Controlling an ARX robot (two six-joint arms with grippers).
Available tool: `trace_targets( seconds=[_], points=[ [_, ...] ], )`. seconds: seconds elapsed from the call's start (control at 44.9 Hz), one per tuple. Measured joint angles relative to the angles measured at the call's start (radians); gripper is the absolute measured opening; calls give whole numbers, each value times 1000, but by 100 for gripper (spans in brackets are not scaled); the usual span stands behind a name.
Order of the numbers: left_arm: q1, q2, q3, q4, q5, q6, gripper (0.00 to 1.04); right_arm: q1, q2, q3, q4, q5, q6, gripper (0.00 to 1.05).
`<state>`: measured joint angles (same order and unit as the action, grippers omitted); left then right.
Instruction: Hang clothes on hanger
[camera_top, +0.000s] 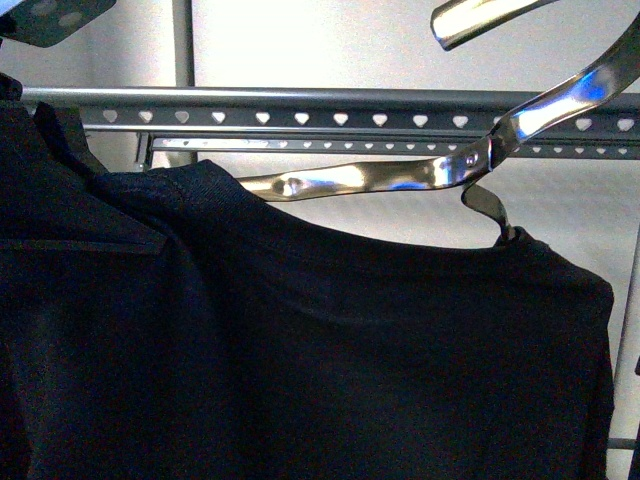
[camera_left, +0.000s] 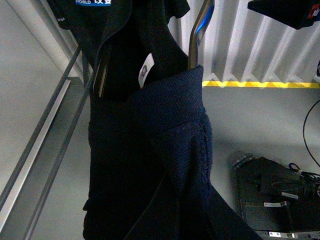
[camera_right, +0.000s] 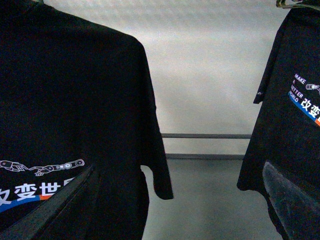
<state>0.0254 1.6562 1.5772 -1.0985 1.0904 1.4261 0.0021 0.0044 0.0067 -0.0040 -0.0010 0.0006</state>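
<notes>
A black T-shirt is draped on a shiny metal coat hanger, on the near side of the grey rack with its heart-punched rail. The right gripper is shown with jaws spread, nothing between them. How the left gripper's jaws stand cannot be told, as dark fabric fills its view.

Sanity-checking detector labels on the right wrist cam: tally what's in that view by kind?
black T-shirts: 2 (one, the other)
grey horizontal bars: 2 (upper, lower)
Total: 4
</notes>
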Motion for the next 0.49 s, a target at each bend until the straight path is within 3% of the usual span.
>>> trace_targets(
  seconds=[0.067,0.111,0.156,0.289,0.356,0.49],
  points=[
    [0,0,0,0,-6,0,4,-2,4,1,-4,-9,12,97],
    [1,0,0,0,-6,0,4,-46,76,50,-87,-121,95,97],
    [3,1,0,0,-6,0,4,-119,247,130,-74,-237,171,97],
    [1,0,0,0,-6,0,4,-189,541,331,26,-344,95,97],
    [1,2,0,0,-6,0,4,-181,717,491,23,-386,-92,97],
    [2,2,0,0,-5,-1,4,-119,970,736,-79,-488,-645,97]
  ],
)
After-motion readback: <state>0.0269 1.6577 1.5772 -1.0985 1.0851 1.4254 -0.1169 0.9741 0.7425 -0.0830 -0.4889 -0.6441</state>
